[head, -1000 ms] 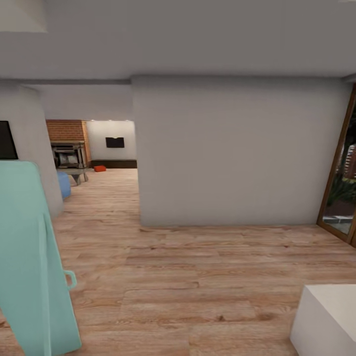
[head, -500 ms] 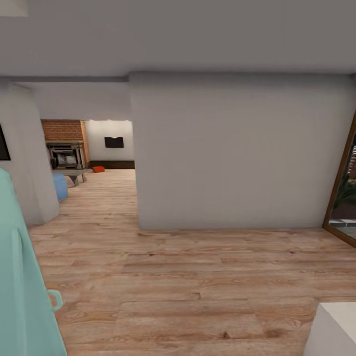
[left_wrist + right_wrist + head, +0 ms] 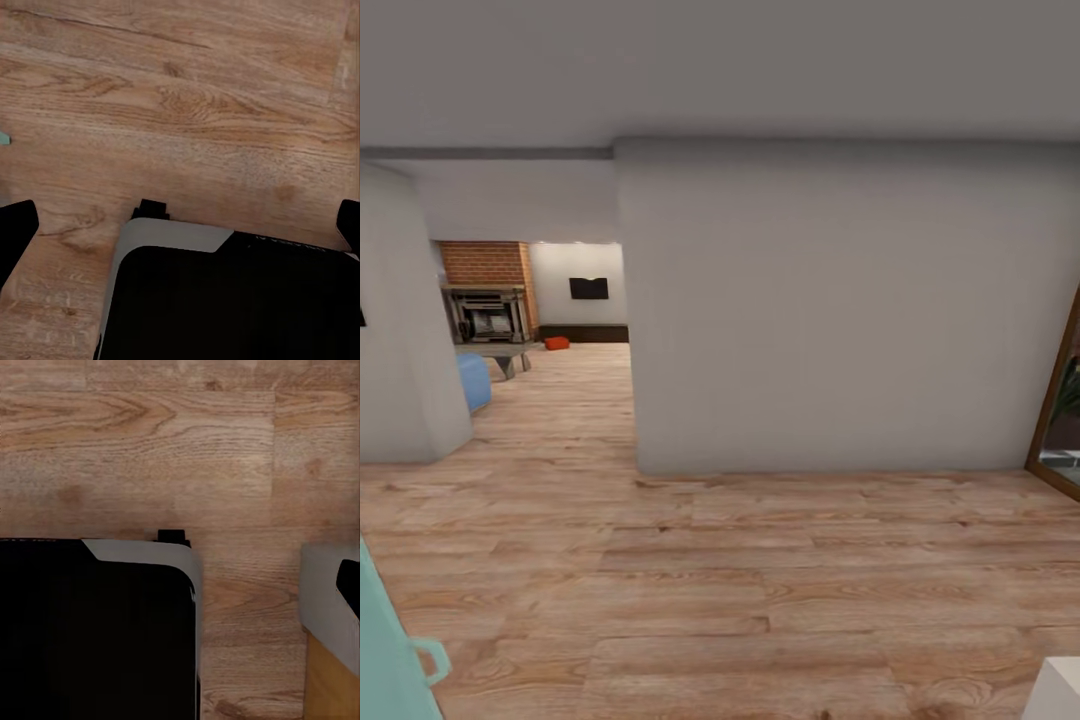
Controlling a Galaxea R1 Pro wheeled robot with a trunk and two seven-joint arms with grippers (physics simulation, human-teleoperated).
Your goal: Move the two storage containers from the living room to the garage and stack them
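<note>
Far off through the doorway at left lies the living room, with its red brick chimney (image 3: 485, 262), fireplace (image 3: 486, 315), black TV (image 3: 589, 288) and dark low bench (image 3: 584, 332). One small orange-red storage container (image 3: 557, 343) sits on the wood floor there, by the bench. In the left wrist view my left gripper (image 3: 182, 225) hangs open over wood planks, a dark fingertip (image 3: 15, 234) at each side edge. My right gripper (image 3: 180, 577) also looks open and empty, with one fingertip (image 3: 349, 577) showing at the edge. The garage is out of view.
A broad white wall (image 3: 840, 310) stands straight ahead, and a white pillar (image 3: 405, 330) flanks the doorway. A blue seat (image 3: 472, 380) and grey table (image 3: 500, 352) sit past it. Close by are a teal object (image 3: 390, 670), a white block (image 3: 1060, 695) and a wood-framed glass door (image 3: 1060, 400).
The camera has moved forward: the wall looms larger, while the teal object and white block have slid toward the lower corners. Nothing in the scene itself has moved.
</note>
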